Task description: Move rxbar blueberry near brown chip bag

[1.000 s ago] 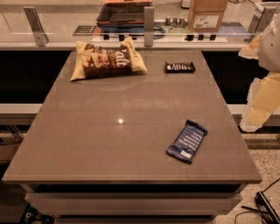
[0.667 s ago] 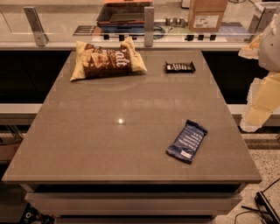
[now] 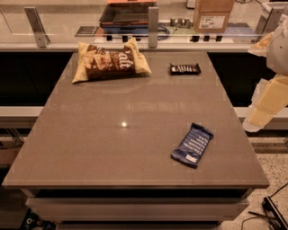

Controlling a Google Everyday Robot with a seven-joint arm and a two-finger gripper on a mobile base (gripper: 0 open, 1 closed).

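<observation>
The rxbar blueberry is a flat dark blue bar with a white label patch at its near end. It lies at an angle on the front right of the grey table. The brown chip bag lies at the table's back left, tan-edged with a dark brown centre and white lettering. My gripper shows as pale cream parts at the right edge of the view, off the table and well to the right of the bar, holding nothing that I can see.
A small black bar with white lettering lies at the back right of the table. Behind the table runs a counter with metal posts, a cardboard box and a dark tray. Cables lie on the floor at the lower right.
</observation>
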